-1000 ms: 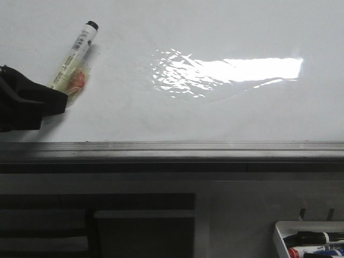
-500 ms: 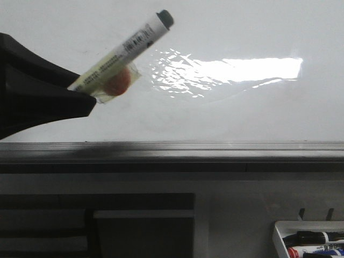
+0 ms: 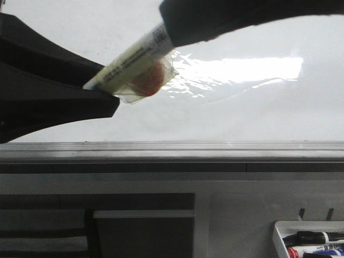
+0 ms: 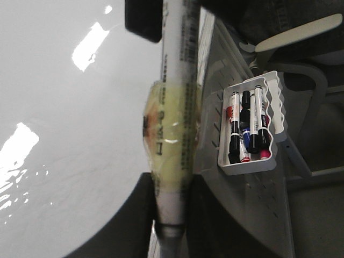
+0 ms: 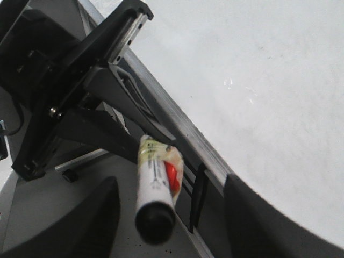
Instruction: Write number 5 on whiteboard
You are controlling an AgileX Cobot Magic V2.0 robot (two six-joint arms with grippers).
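My left gripper (image 3: pixel 110 99) is shut on a white marker (image 3: pixel 129 62) wrapped in clear tape with an orange patch. It holds the marker slanted in front of the glossy whiteboard (image 3: pixel 242 107). The left wrist view shows the marker (image 4: pixel 174 80) clamped between the fingers of this gripper (image 4: pixel 171 183). My right gripper (image 3: pixel 172 24) reaches in from the upper right and covers the marker's black cap end. In the right wrist view this gripper (image 5: pixel 169 199) is open, with the capped marker (image 5: pixel 153 183) between its fingers and a gap on each side. No number 5 shows on the whiteboard (image 5: pixel 269 80).
A grey metal strip (image 3: pixel 172 148) edges the board's near side. A small white tray (image 3: pixel 279 236) of spare markers hangs at the lower right, and it also shows in the left wrist view (image 4: pixel 244 166). Dark cabinet panels lie below the board.
My left gripper has carried the marker up and to the right, closer to the camera. My right gripper has come in from the upper right around the cap end.
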